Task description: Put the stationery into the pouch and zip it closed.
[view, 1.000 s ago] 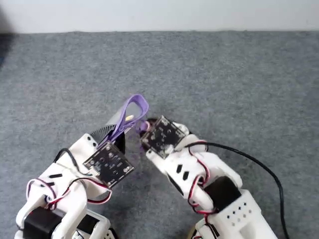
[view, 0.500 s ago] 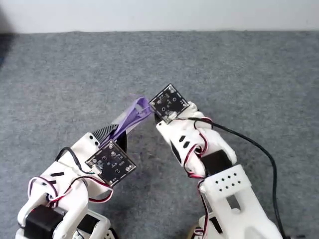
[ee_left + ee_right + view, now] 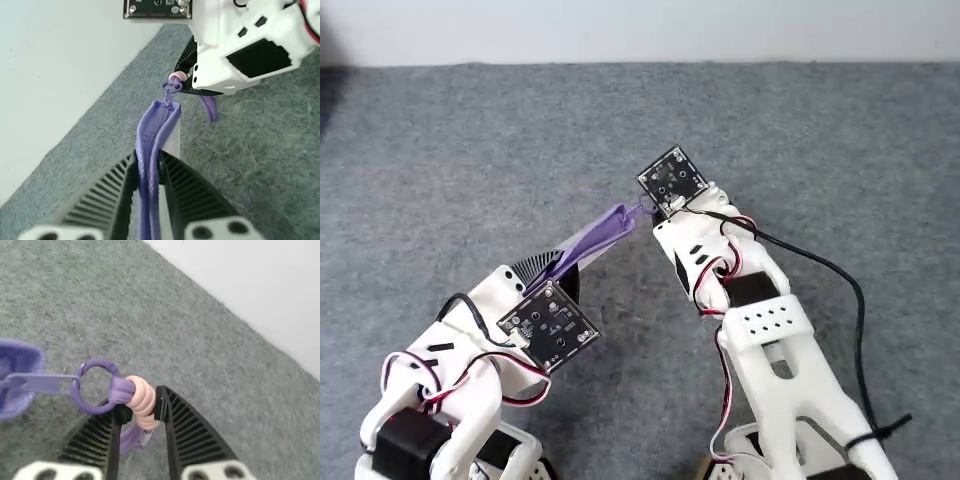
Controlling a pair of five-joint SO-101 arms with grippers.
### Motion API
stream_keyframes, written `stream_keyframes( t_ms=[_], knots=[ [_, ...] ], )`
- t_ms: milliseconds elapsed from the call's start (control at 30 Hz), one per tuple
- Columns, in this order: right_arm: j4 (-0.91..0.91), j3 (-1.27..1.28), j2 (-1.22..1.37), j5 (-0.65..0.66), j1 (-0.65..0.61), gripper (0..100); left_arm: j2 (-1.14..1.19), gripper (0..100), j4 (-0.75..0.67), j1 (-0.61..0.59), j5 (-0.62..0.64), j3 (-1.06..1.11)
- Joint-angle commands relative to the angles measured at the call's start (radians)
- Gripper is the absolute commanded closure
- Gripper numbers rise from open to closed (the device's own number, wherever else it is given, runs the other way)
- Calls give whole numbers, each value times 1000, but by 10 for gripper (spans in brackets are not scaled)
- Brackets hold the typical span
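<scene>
Judged to be the zipping step, and late in it. Clamped on one end of the purple pouch with narrow jaws: the left gripper, holding the fabric up off the grey mat below the pouch. At the opposite end of the pouch, pinched tight between the jaws of the right gripper: a pink bead strung beside the zip pull ring, with a purple tassel hanging just past that end. Stretched taut between the 2 grips, with the slider sitting at the far end of the pouch from the left gripper and the teeth looking joined along the whole visible run. No stationery to be seen around the pouch; presumably inside, though impossible to confirm with the zip drawn across. Next, probably only a short last pull away from the pouch along the line of the zip to seat the slider, with the left grip firm as an anchor. Then slacken, let go of the bead first, and lower the pouch to the mat. Worth avoiding any sideways tug at the ring, likely to twist the pouch or slip the bead from the jaws.
</scene>
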Motion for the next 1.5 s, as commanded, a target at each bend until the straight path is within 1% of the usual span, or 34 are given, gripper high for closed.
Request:
stream_keyframes(
  t_ms=[0, 233, 267, 400, 467, 600, 867, 933, 1000, 1100, 1167, 1233, 1333, 1467],
  knots=[
    [-24, -17, 38, 12, 120, 991, -15, 989, 5, -20, 9, -30],
    [-28, -48, 42, 11, 127, 991, -15, 975, 12, -20, 3, -28],
    [-28, -61, 48, 8, 128, 991, -15, 949, 12, -20, 0, -28],
    [-28, -97, 50, 6, 128, 991, -15, 774, 5, -29, 28, -30],
    [-28, -106, 50, 6, 127, 991, -15, 732, 3, -63, 32, -30],
    [-28, -106, 50, 6, 128, 991, -15, 724, 3, -97, 35, -54],
    [-19, -106, 42, 6, 130, 989, -17, 729, 5, -101, 40, -93],
    [-12, -100, 39, 11, 130, 986, -17, 735, 5, -101, 58, -113],
    [48, -104, 38, 12, 143, 974, -17, 739, 11, -101, 86, -137],
    [142, -104, 10, 8, 157, 891, -17, 739, 12, -114, 141, -170],
    [219, -104, -42, 6, 170, 822, -17, 739, 12, -166, 163, -182],
    [291, -103, -110, 5, 171, 777, -17, 739, 11, -210, 173, -183],
    [389, -101, -223, 3, 171, 787, -17, 739, 9, -262, 189, -186],
    [513, -100, -380, -60, 166, 850, -17, 739, 11, -281, 235, -180]
  ],
)
